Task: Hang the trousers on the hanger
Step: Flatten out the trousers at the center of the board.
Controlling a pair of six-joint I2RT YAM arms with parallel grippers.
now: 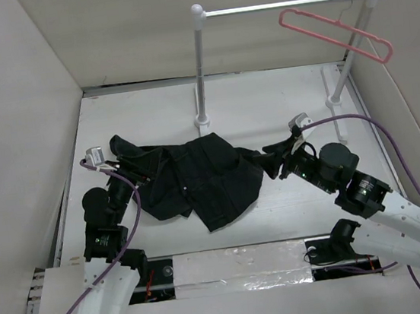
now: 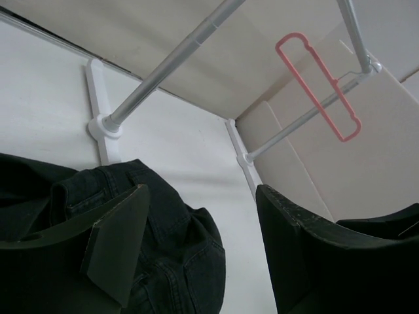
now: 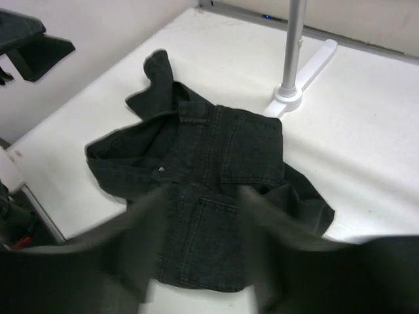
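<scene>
The black trousers (image 1: pixel 197 178) lie crumpled in the middle of the table, and also show in the left wrist view (image 2: pixel 170 255) and the right wrist view (image 3: pixel 216 150). The pink hanger (image 1: pixel 337 34) hangs by its hook from the right end of the white rail (image 1: pixel 283 4), and is seen in the left wrist view too (image 2: pixel 319 85). My left gripper (image 1: pixel 134 175) is open at the trousers' left edge, one finger over the cloth (image 2: pixel 200 196). My right gripper (image 1: pixel 270 163) is open at their right edge, its blurred fingers spread above the cloth (image 3: pixel 203 248).
The rail stands on two white posts (image 1: pixel 200 66) (image 1: pixel 347 56) with flat feet at the back of the table. Beige walls close in the left, back and right sides. A taped strip (image 1: pixel 238 264) runs along the near edge between the arm bases.
</scene>
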